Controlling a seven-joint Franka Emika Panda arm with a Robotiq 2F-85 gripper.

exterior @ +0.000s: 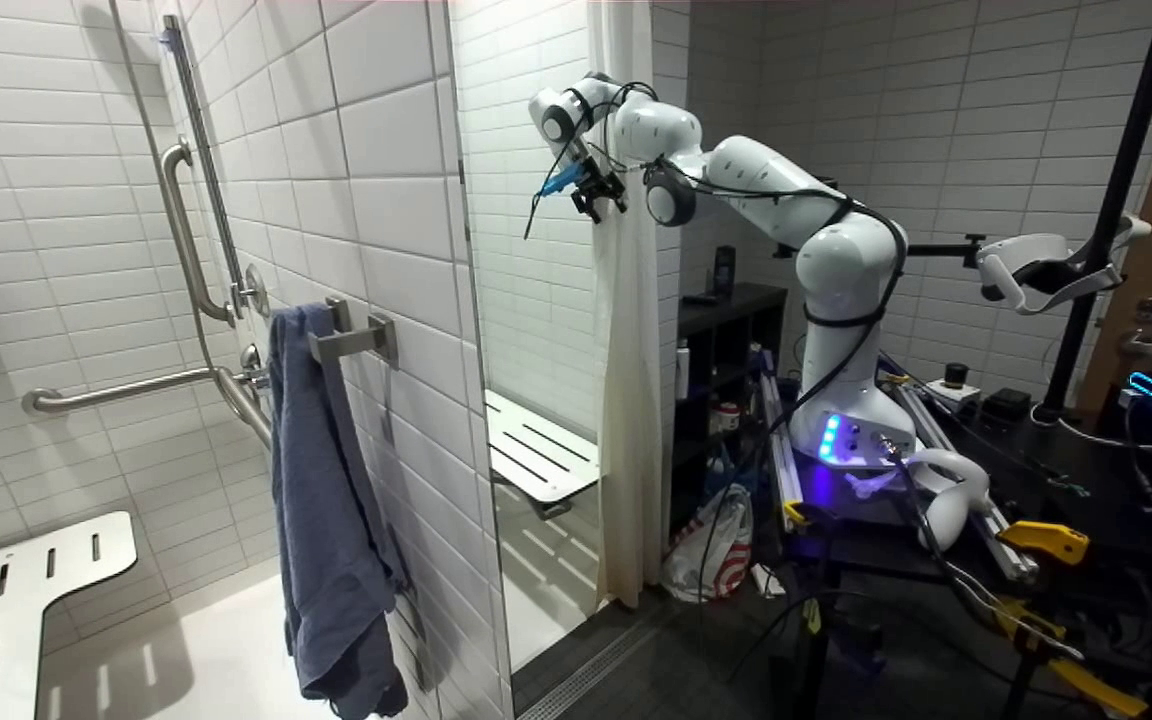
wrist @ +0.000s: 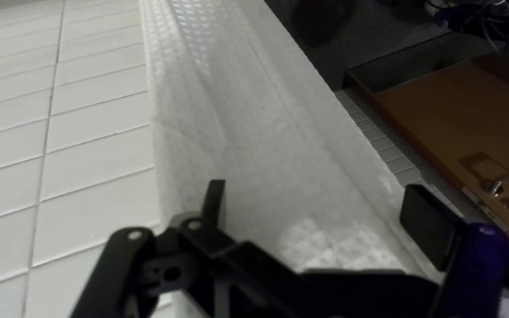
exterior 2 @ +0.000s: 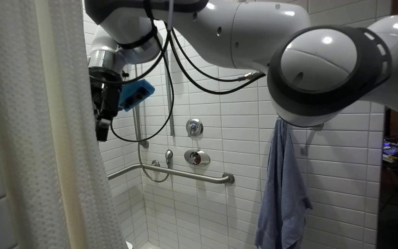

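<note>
Jaws stand wide apart, empty, close to the curtain (exterior 2: pixel 47 138), which partly hides them in an exterior view; a bag (exterior: pixel 706 550) sits near its foot, a towel (exterior 2: pixel 282 193) well apart.

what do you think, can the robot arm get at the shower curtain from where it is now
Probably yes: in the wrist view the fingers stand open, with the shower curtain showing in the gap between them, and nothing visible blocks the way. Whether they touch it, I cannot tell.
</note>
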